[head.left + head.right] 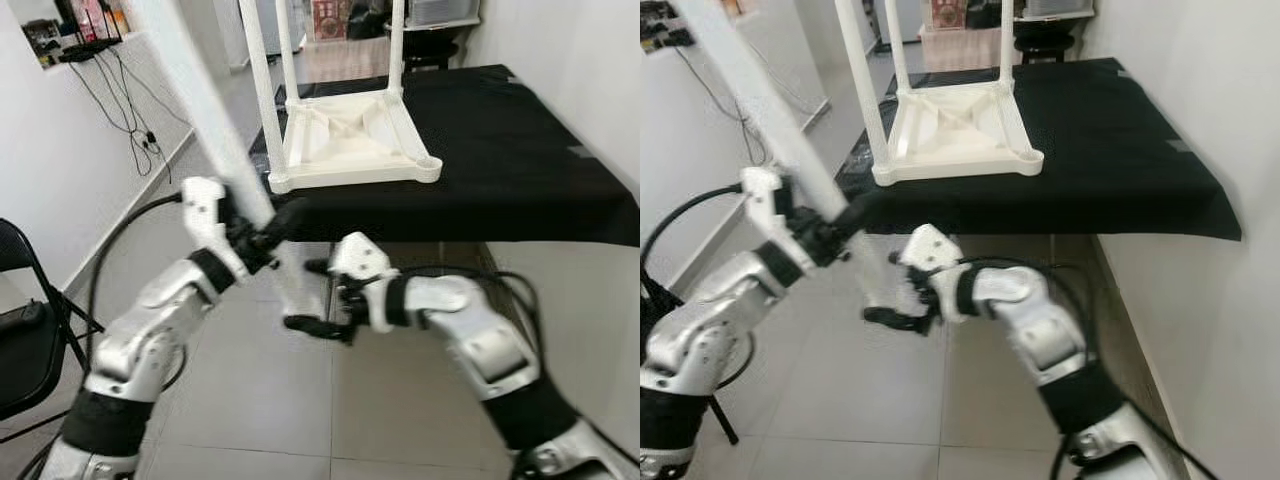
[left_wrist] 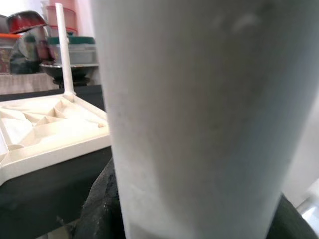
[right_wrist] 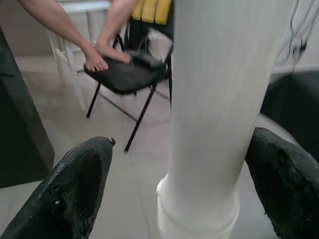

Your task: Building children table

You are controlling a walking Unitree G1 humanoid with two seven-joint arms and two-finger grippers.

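Note:
A white children's table top (image 1: 350, 140) lies upside down on the black-covered table (image 1: 520, 170), with white legs (image 1: 262, 80) standing up from its corners. My left gripper (image 1: 265, 235) is shut on a loose white table leg (image 1: 215, 130), which slants up to the left in front of the black table's edge. Close up, that leg (image 2: 199, 114) stands before the table top (image 2: 50, 129). My right gripper (image 1: 305, 297) is open around the leg's lower end (image 3: 209, 124). Its fingers (image 3: 75, 184) stand wide on both sides of the leg without touching it.
A black folding chair (image 1: 20, 330) stands at the left by the white wall, where cables (image 1: 130, 110) hang. A wall runs close along the right. A person's feet (image 3: 99, 55) rest on another folding chair behind me. Tiled floor lies below the grippers.

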